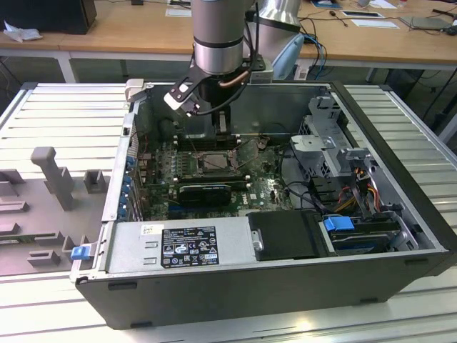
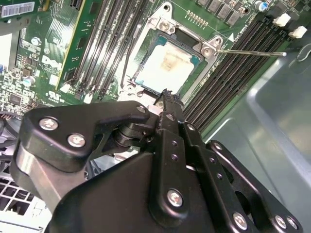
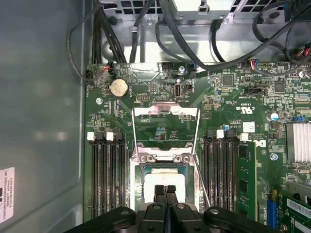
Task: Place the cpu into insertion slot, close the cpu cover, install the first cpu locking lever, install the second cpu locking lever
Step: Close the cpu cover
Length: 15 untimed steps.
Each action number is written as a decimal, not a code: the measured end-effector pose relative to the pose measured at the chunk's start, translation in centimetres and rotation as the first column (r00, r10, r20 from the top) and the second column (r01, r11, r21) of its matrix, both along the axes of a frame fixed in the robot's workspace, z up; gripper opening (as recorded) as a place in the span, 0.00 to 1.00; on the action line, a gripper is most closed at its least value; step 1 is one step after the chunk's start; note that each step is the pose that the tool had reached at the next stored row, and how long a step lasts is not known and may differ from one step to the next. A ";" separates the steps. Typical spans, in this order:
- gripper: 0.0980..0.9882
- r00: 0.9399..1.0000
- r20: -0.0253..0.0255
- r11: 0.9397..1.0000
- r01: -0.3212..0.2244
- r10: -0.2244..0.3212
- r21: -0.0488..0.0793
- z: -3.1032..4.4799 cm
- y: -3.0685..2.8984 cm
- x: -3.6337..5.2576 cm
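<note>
The two black fingers [image 3: 158,195] are pressed together with nothing between them, and they hang just over one edge of the cpu [image 3: 163,175]. Closed like this they make one thin tip, which I think is good for pushing small parts in a tight place. The cpu lies flat in the insertion slot [image 3: 141,182] with its pale face up, so that step looks done. The cpu cover [image 3: 165,110] is tipped back, away from the slot, so the chip is not shut in yet. A thin wire locking lever [image 2: 250,52] sticks out to the side, not hooked down. In the exterior view the arm [image 1: 218,36] reaches down into the open computer case [image 1: 400,236], which lies on its side on the tabletop [image 1: 64,107] so the board faces up.
</note>
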<state>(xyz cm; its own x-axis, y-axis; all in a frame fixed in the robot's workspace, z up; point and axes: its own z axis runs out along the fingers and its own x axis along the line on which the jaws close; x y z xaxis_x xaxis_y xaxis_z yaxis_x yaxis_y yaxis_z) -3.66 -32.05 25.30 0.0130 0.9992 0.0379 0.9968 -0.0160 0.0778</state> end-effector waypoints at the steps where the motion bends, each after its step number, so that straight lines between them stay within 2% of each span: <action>1: 0.01 1.000 0.000 1.000 0.000 0.000 0.000 0.07 0.00 0.00; 6: 0.01 1.000 0.000 1.000 0.000 0.000 0.000 0.40 0.00 0.09; 10: 0.01 1.000 0.000 1.000 0.000 0.000 0.000 1.14 0.01 0.14; 12: 0.01 1.000 0.000 1.000 0.000 0.000 0.000 1.16 0.01 0.39; 15: 0.01 1.000 0.000 1.000 0.000 0.000 0.000 1.16 0.01 1.71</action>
